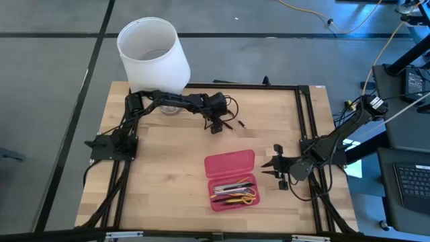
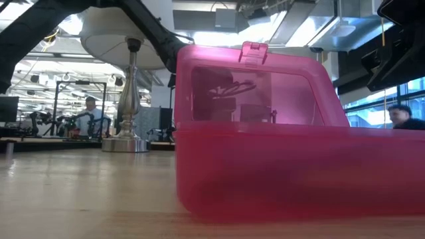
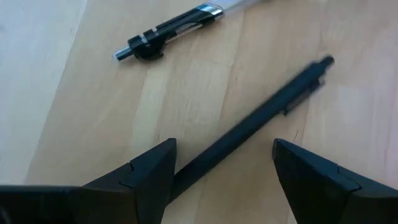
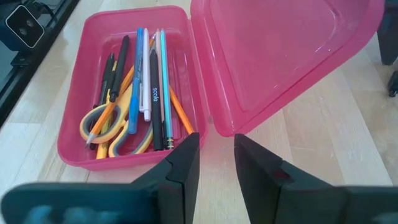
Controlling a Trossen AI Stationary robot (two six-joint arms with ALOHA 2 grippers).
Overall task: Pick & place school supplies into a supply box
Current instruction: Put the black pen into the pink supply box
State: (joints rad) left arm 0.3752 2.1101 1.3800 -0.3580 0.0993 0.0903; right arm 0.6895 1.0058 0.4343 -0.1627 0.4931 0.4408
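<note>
Here the spread left claw (image 3: 221, 171) straddles one of two black pens (image 3: 249, 127); right claw (image 4: 216, 162) slightly parted.

Small dark lettering on a white pen (image 4: 149, 93) in the supply box (image 4: 74, 134) — too small to read

The pink box (image 2: 292, 166) fills the near table (image 2: 80, 192), lid raised; a lamp (image 2: 129, 99) stands farther back.
</note>
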